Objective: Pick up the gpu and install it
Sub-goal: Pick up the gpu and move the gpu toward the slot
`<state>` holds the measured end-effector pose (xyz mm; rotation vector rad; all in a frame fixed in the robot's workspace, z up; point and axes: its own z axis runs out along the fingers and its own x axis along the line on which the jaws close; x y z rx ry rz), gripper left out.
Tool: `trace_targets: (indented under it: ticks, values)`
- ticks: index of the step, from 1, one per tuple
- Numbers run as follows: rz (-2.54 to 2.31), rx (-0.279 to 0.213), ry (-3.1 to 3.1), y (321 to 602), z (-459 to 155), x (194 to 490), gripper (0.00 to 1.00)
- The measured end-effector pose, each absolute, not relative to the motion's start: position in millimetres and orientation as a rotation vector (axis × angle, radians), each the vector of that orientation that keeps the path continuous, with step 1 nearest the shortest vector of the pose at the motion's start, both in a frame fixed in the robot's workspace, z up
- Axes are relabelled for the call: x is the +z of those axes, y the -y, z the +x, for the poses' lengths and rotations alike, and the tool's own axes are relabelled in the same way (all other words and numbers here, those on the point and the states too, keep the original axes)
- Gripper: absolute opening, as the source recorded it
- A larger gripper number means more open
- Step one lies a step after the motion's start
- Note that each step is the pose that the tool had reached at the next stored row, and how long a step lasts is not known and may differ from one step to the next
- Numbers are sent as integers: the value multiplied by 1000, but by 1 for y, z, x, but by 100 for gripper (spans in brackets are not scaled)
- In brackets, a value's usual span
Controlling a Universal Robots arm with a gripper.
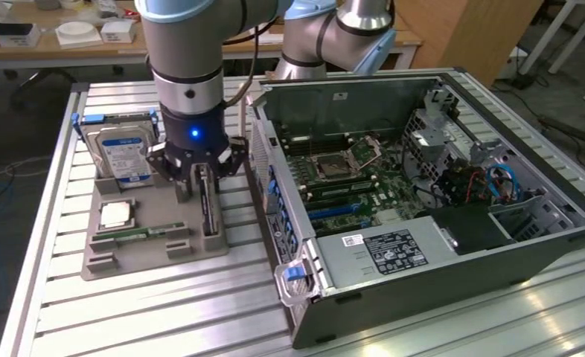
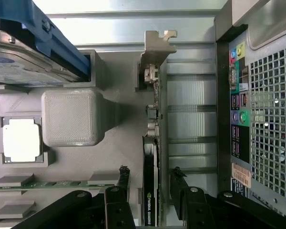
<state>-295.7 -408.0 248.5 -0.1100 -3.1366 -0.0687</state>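
The gpu (image 1: 210, 212) stands on its long edge in a slot of the grey holder tray (image 1: 153, 262), its silver end bracket (image 2: 157, 47) at the far end. In the wrist view the gpu (image 2: 150, 191) is a thin dark board seen edge-on. My gripper (image 1: 204, 169) hangs right over the card, open. One fingertip (image 2: 124, 172) is on one side of the board and the other fingertip (image 2: 177, 173) on the opposite side, each with a small gap to the card. The gripper (image 2: 150, 174) straddles the card without touching it.
The tray also holds a silver blue-labelled hard drive (image 1: 123, 152), a processor chip (image 1: 117, 214) and a green memory stick (image 1: 134, 234). An open computer case (image 1: 422, 186) lies close by on the exterior view's right, motherboard exposed. Its rear grille (image 2: 264, 119) is near the card.
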Motion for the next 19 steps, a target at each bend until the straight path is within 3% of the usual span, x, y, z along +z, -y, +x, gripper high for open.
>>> trace_targets:
  ticks: [19]
  values:
    - [-114, -68, 3135, 408, -293, 231, 47]
